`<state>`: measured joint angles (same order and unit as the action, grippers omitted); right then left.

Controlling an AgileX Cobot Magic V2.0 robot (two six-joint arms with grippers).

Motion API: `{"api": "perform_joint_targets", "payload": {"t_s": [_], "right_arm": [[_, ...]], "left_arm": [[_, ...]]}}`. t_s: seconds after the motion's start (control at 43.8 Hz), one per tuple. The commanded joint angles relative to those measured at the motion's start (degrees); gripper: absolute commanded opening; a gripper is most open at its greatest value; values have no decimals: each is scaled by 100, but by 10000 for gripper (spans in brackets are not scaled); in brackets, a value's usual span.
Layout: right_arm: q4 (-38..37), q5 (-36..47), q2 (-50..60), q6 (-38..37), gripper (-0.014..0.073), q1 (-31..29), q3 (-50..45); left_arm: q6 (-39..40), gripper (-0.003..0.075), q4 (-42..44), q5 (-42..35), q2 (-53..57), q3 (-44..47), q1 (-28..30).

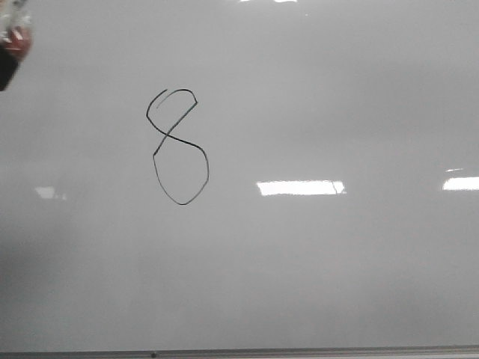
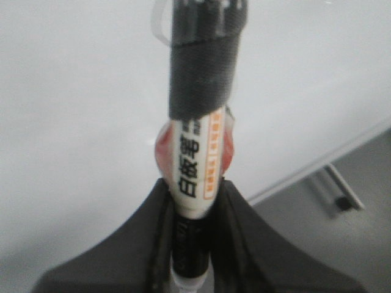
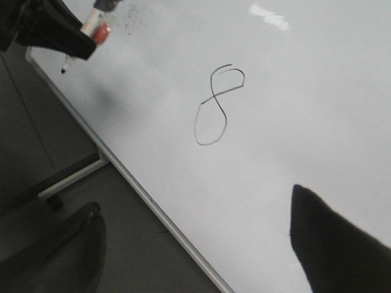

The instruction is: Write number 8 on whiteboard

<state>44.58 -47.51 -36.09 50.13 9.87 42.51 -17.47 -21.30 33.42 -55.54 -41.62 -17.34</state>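
— So where is the number 8 [image 1: 178,147] sitting right now?

— It is showing on the whiteboard [image 1: 337,262], left of the middle in the front view, a small upper loop over a rounder lower one, drawn in thin black line. The figure is looking whole, if a little open at the top left, so I would judge the writing itself to be finished.

— And the left tool [image 2: 194,210]?

— It is gripping a marker [image 2: 198,152] between its dark fingers [image 2: 244,238], clamped narrow around the barrel. In the front view it is only peeking in at the top left corner, well apart from the figure (probably moving away so the stroke is not getting smudged or hidden).

— Why the black tape on the marker?

— A wrap of it is covering the upper barrel, and a thin pale tie is looping out beside it; I would guess both are stiffening the pen for the grip. Something reddish is bulging behind the barrel too, though I cannot tell what.

— Anything readable?

— The white label is carrying bold black Chinese characters, with an orange strip of smaller print alongside that is too blurred to read. No brand is legible.

— The right tool [image 3: 208,250]?

— Its two fingers are standing wide apart, holding nothing, hanging over the board's lower edge.
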Motion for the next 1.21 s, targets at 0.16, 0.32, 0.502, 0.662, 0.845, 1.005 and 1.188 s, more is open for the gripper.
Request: {"api": "perform_joint_targets", "payload": {"t_s": [0.16, 0.32, 0.502, 0.662, 0.845, 1.005, 1.188], "right_arm": [[194, 1291, 1810, -562, 608, -306, -1781], [205, 1810, 2396, -778, 374, -306, -2271], [205, 1899, 2513, -778, 8, -301, -2271], [205, 1899, 2513, -778, -72, -301, -2271], [205, 1899, 2513, -778, -71, -301, -2271], [205, 1899, 2513, -778, -71, -301, -2276], [205, 1894, 2513, -778, -71, -301, -2277]], "left_arm": [[58, -21, 278, -371, -396, -200, 2191], [58, -21, 278, -546, -848, -200, 2637], [58, -21, 278, -1024, -1446, -200, 2604], [58, -21, 278, -1568, -1964, -200, 2593], [58, -21, 268, -2160, -2459, -200, 2593], [58, -20, 260, -2382, -2785, -221, 2593], [58, -6, 260, -2533, -2916, -229, 2593]]}}
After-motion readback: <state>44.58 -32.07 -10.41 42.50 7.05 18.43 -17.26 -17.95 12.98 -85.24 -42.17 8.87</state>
